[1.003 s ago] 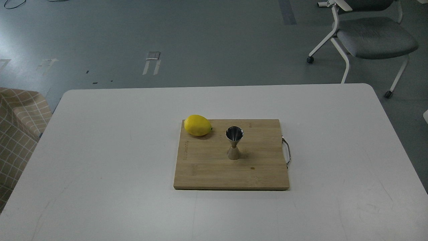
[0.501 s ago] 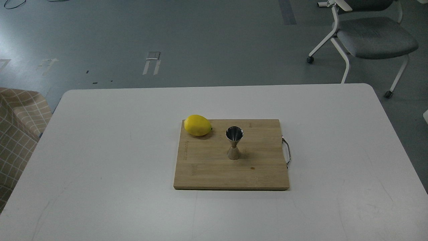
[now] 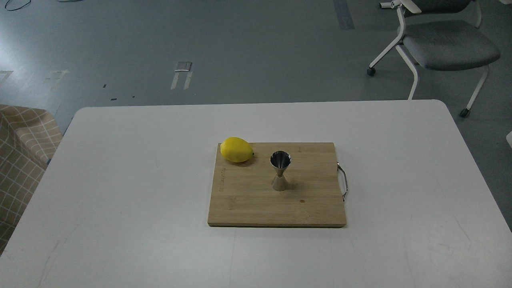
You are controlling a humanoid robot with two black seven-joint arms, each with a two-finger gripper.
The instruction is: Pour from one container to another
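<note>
A shiny steel hourglass-shaped jigger [image 3: 280,171], the container to pour into, stands upright near the middle of a wooden cutting board [image 3: 256,204] on the white table [image 3: 120,180]. Its open top cone faces up. The container to pour from is out of view. Neither of my arms nor either gripper shows in the head view.
A yellow lemon [image 3: 237,149] lies on the board's far left corner. The board has a metal handle [image 3: 343,181] on its right side. A grey office chair [image 3: 444,44] stands beyond the table's far right corner, and a checked cloth [image 3: 20,156] lies left of the table.
</note>
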